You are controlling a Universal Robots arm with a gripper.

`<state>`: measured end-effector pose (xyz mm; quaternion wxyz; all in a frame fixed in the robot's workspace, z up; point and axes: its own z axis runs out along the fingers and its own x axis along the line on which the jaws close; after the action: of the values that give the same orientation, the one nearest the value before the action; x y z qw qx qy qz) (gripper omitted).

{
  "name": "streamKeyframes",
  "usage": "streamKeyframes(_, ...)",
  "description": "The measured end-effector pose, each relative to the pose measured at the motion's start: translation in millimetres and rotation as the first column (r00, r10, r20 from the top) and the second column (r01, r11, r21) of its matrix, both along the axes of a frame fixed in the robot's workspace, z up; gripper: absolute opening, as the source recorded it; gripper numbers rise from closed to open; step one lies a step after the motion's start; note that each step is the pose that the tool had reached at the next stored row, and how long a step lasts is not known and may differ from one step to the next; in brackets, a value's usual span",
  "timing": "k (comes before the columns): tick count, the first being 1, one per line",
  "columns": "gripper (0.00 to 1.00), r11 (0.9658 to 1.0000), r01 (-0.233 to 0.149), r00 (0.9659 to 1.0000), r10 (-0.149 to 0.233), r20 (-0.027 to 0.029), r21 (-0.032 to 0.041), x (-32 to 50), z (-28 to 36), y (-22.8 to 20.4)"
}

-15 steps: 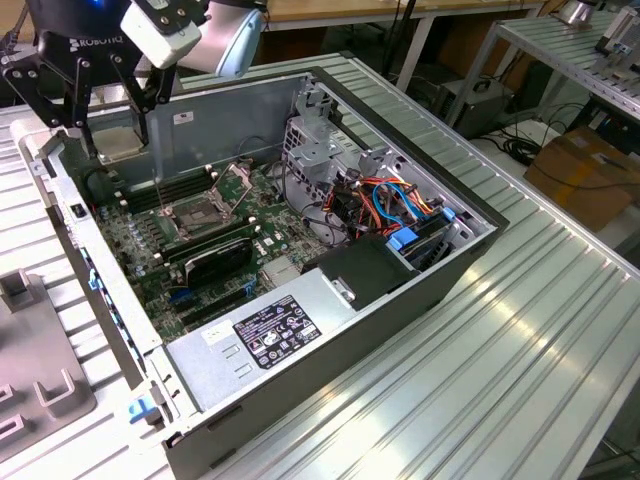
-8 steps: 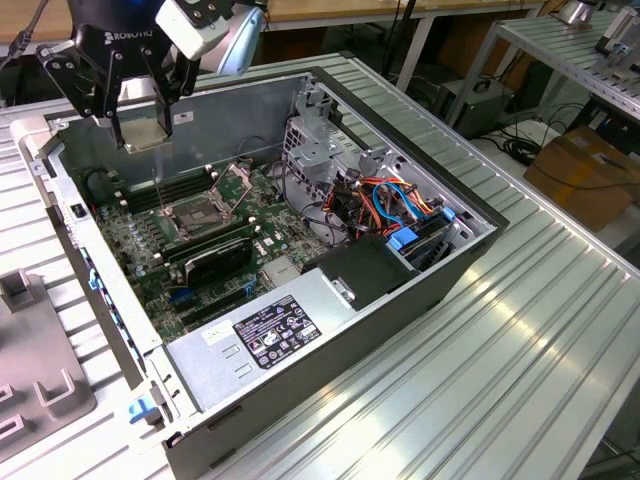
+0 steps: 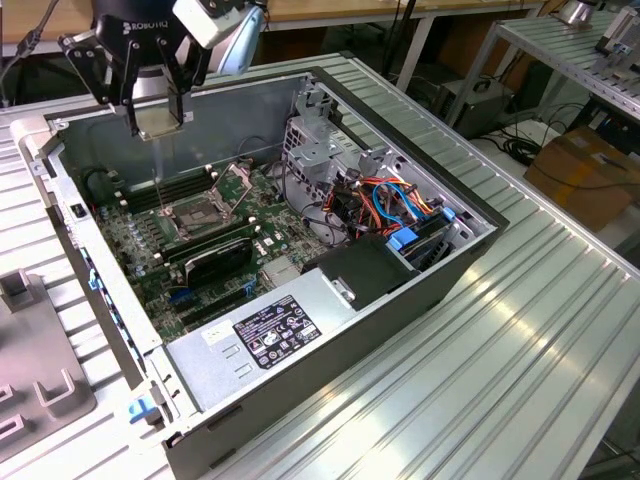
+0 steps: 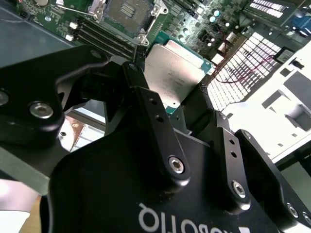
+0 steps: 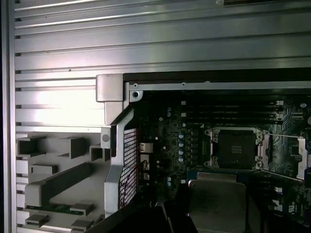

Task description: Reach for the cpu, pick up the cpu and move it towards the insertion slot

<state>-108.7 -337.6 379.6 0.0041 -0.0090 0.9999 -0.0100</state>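
The open grey metal computer case (image 3: 430, 290) is lying on the ribbed aluminium tabletop (image 3: 520, 350). The square silver-framed insertion slot (image 3: 193, 215) is sitting on the green motherboard (image 3: 150, 250) inside, near the case's back wall, with the thin square pale-grey cpu (image 3: 160, 122) hanging above the board.

A ribbed metal counter (image 3: 520, 300) carries an open computer case (image 3: 330, 330). Beside the case, on the exterior view's left, lies a grey fixture tray (image 3: 35, 390).

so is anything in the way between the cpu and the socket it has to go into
Nothing visible. The gripper holds the cpu above the open case, and the insertion slot lies below with its load plate swung open, leaving the dark centre bare. The memory slots sit beside the socket, not over it.
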Motion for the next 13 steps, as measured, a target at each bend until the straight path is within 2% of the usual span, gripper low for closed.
streamKeyframes(9, 0.55, 1.0, 0.0, 1.0, 0.0, -0.0001, -0.0001, 16.8, -0.4, 11.5)
streamKeyframes(13, 0.55, 1.0, 0.0, 1.0, 0.0, -0.0001, -0.0002, 28.6, -0.8, 18.9)
